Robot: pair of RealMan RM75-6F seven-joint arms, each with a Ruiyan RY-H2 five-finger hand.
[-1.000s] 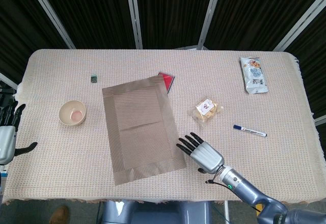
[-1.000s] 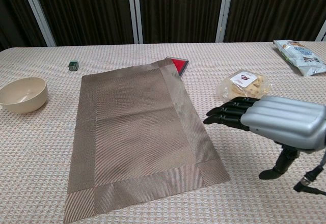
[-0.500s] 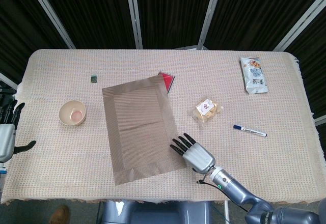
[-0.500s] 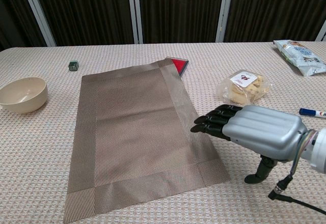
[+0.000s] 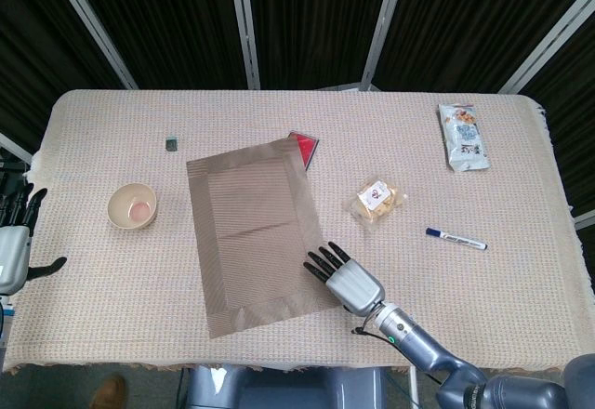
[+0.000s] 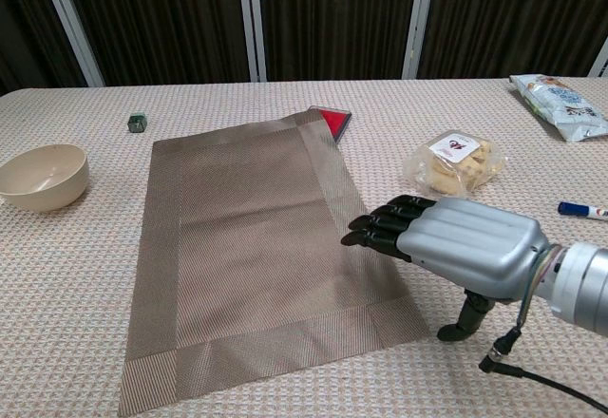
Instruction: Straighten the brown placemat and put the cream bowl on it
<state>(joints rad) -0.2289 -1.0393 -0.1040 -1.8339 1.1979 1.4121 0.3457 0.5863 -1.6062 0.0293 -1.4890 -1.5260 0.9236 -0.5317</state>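
- The right hand point(image 6: 456, 247) has slid left over the last second, from just right of the brown placemat point(image 5: 256, 232) to its near right edge; the dark fingers point(image 6: 380, 226) now reach over the mat's border, stretched flat and close side by side, holding nothing.
- Whether they press on the mat or hover just above it cannot be told.
- My reading: straightening is about to start; the mat has not turned and lies skewed on the bench point(image 5: 521, 316), its far right corner over a red card point(image 5: 305, 145).
- The cream bowl point(image 5: 132, 205) stands left of the mat, apart from it, untouched.
- The left hand point(image 5: 13, 242) waits off the bench's left edge, fingers apart and empty.
- Open cloth lies near and right of the mat; the snack bag point(image 5: 376, 197) and marker point(image 5: 456, 238) lie further right, so turning that way has room.
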